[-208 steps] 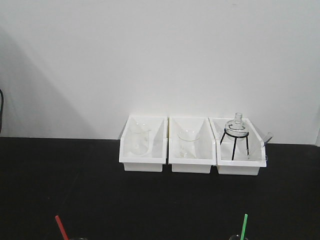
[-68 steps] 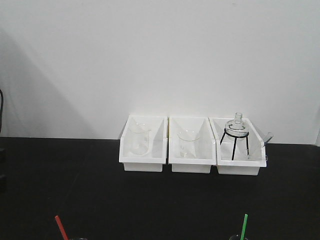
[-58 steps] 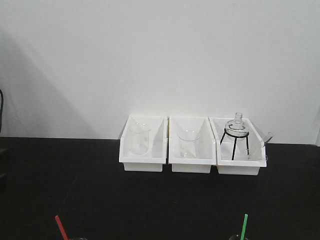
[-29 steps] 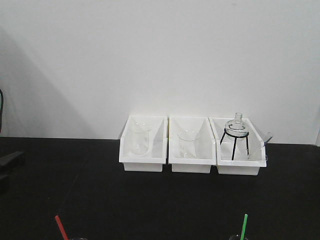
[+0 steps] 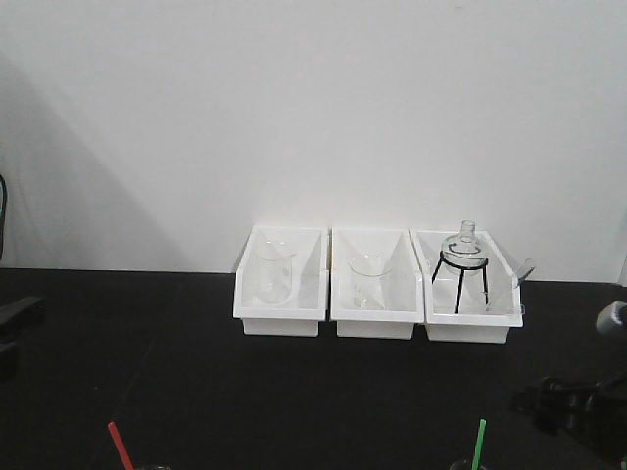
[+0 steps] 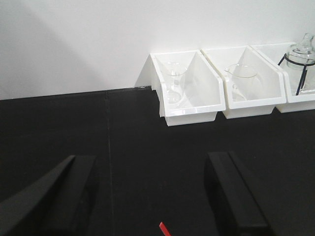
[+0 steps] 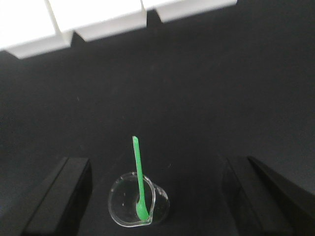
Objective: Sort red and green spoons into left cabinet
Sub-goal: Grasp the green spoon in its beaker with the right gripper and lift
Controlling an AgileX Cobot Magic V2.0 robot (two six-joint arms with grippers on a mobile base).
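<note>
Beaker (image 7: 160, 202) holds green spoon (image 7: 139, 177) beneath right tool (image 7: 156, 164), fingers (image 7: 69, 196) spread.

Front view: red spoon (image 5: 120, 446) at 7 o'clock and green spoon (image 5: 478, 443) at 5 o'clock cut by bottom edge; bowls not visible. Right arm (image 5: 578, 406) at 4 o'clock dark and blurred, detail unreadable.

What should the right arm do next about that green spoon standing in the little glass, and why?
Probably lower the right gripper and close on the handle of the green spoon. Its jaws are open, and the spoon stands in the small glass beaker between them, not yet held.
</note>
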